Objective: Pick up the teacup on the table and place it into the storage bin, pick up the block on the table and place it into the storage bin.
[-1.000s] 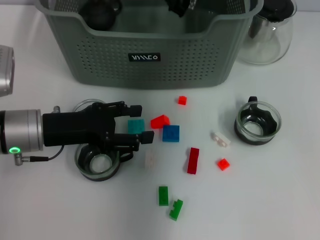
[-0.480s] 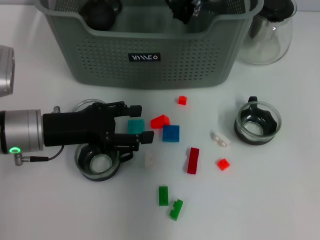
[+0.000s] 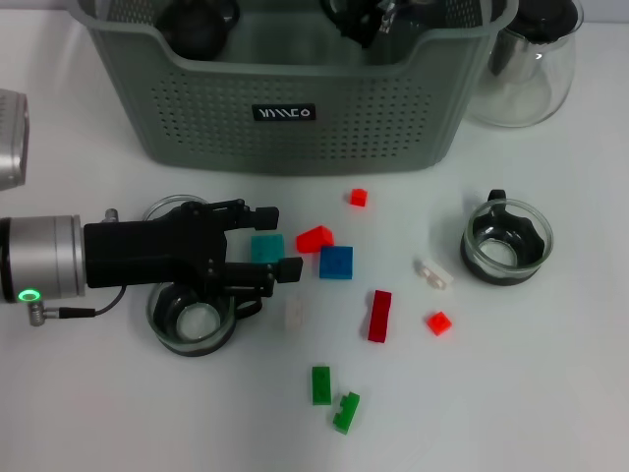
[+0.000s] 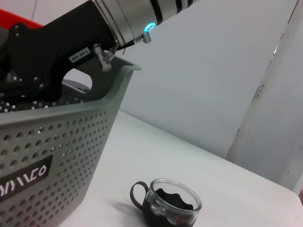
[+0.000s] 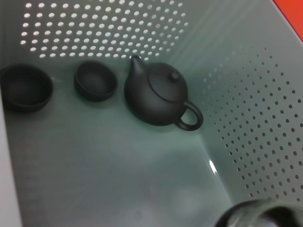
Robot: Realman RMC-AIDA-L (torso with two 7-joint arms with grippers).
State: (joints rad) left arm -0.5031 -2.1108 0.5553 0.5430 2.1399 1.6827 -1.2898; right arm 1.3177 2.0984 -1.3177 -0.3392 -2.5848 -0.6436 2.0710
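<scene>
Left tool (image 3: 285,241) lies level, open-fingered, above a glass teacup (image 3: 192,320).

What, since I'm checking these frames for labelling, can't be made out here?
- Head view: the right end effector over the storage bin is cut off by the top edge; its load is unseen.
- Right wrist view: a blurred glass object is cut by the bottom edge.
- Head view: the open left end effector hides part of one teacup and most of a second teacup.
- Head view: the glass teapot is cut by the top edge.
</scene>
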